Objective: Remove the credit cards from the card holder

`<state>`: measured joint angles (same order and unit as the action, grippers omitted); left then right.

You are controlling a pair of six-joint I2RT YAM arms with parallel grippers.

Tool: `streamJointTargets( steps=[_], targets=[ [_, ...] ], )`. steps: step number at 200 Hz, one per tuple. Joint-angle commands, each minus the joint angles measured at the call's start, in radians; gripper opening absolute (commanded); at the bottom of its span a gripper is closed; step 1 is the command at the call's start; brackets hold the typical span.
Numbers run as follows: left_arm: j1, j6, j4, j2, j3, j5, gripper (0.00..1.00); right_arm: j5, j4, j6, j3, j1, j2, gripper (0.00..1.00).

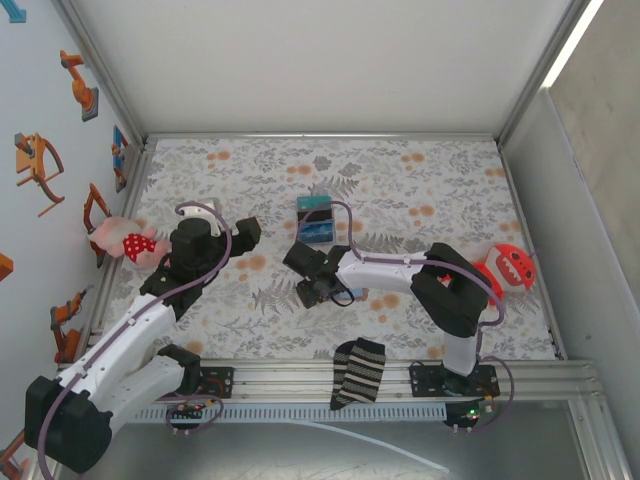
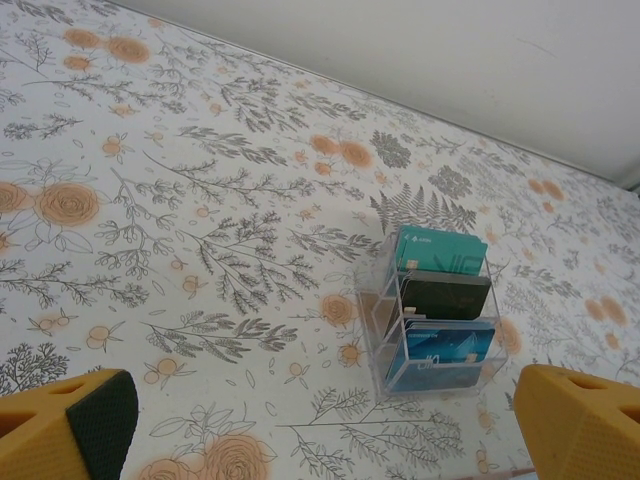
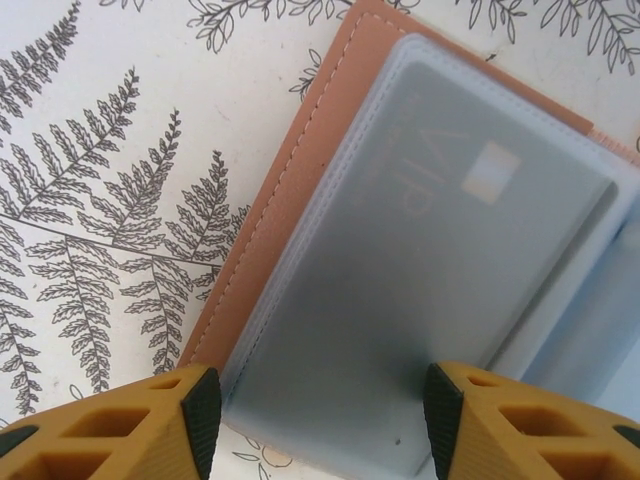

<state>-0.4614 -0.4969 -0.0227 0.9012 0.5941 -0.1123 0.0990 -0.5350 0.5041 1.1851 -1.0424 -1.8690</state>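
Step in hand, first grasp: card holder point(image 3: 288, 200) lies open mid-frame in right wrist view, card point(image 3: 430, 210) inside its clear sleeve, right gripper point(image 3: 318, 403) poised at the lower edge, jaws apart; next likely needs a pinch on the card at the sleeve mouth.

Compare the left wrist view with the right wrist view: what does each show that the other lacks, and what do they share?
Left wrist: a clear tiered box holding a teal card, a black card and a blue card, with a white wall behind. Right wrist: the open tan card holder, a card marked VIP inside its frosted sleeve. Both: the floral tablecloth and yellow fingers held apart, the left fingers and the right fingers.
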Motion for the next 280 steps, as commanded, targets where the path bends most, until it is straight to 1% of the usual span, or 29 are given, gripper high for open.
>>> streamJointTargets(
  steps=[1,46,76,95,113,174,201,280],
  targets=[
    [0.004,-0.004,-0.005,0.007,0.017,-0.003,0.97,0.019,-0.022,-0.001,0.005,-0.003,-0.031,0.54],
    [0.004,0.002,-0.009,0.006,0.026,0.009,0.97,0.027,-0.017,0.004,-0.006,0.007,-0.022,0.47],
    [0.002,0.009,-0.012,0.002,0.032,0.022,0.97,0.015,0.007,0.005,-0.023,0.018,0.011,0.40],
    [0.002,0.016,-0.012,-0.008,0.034,0.031,0.97,0.027,0.015,0.014,-0.035,0.022,0.031,0.36],
    [0.000,0.022,-0.014,-0.018,0.035,0.038,0.97,0.041,0.023,0.020,-0.049,0.025,0.052,0.34],
    [-0.012,0.037,-0.022,-0.036,0.044,0.036,0.97,0.105,0.028,0.030,-0.080,0.027,0.151,0.33],
    [-0.017,0.038,-0.021,-0.036,0.050,0.034,0.97,0.147,0.028,0.043,-0.105,0.033,0.188,0.30],
    [-0.049,0.062,-0.036,-0.030,0.073,0.012,0.97,0.196,0.026,0.116,-0.205,0.070,0.293,0.31]
  ],
)
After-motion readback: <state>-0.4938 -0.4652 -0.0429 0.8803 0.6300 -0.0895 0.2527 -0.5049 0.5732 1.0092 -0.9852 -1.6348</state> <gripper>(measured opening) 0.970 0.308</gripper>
